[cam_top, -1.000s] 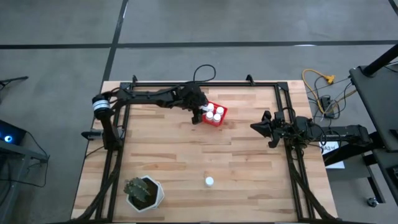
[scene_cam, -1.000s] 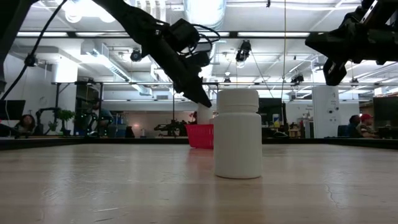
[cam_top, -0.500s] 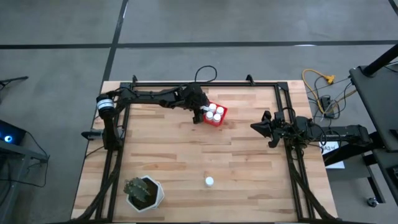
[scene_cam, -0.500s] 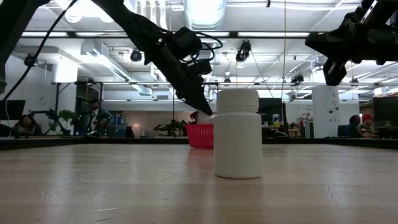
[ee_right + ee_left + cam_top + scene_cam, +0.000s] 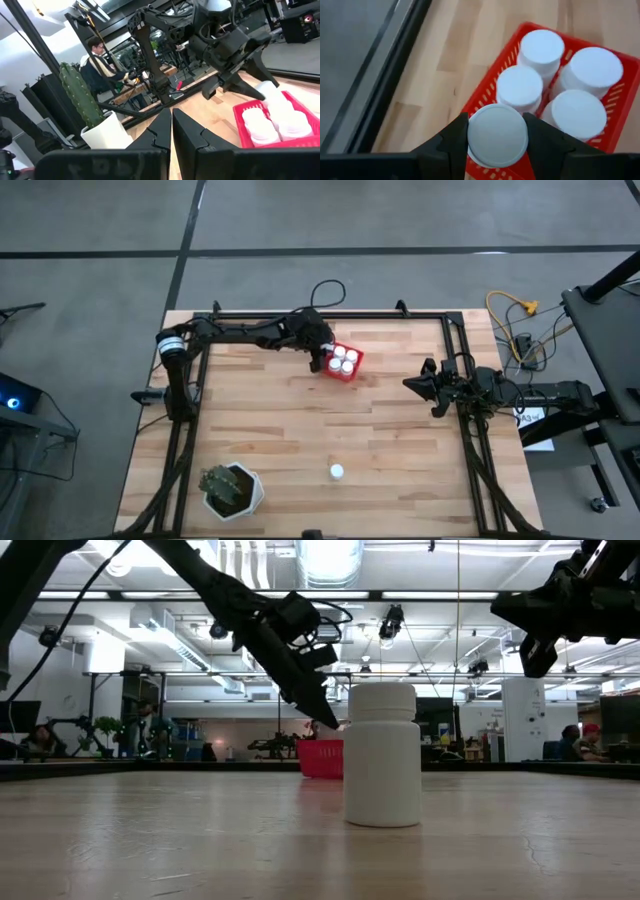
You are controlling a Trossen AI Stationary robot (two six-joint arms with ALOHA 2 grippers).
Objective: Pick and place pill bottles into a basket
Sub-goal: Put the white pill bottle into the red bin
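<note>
Left gripper (image 5: 497, 135) clamping pill bottle (image 5: 497, 136) (white), over red basket (image 5: 487, 90) edge

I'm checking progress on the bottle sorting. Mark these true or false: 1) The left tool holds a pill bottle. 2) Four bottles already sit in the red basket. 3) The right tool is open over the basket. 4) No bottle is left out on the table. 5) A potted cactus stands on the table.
1) True: the left tool grips a pill bottle by the basket edge.
2) True: four bottles stand inside.
3) False: the right tool is shut and waits at the table's right side, away from the basket.
4) False: one lone bottle stands near the front edge.
5) True: the potted cactus stands at the front left corner.
</note>
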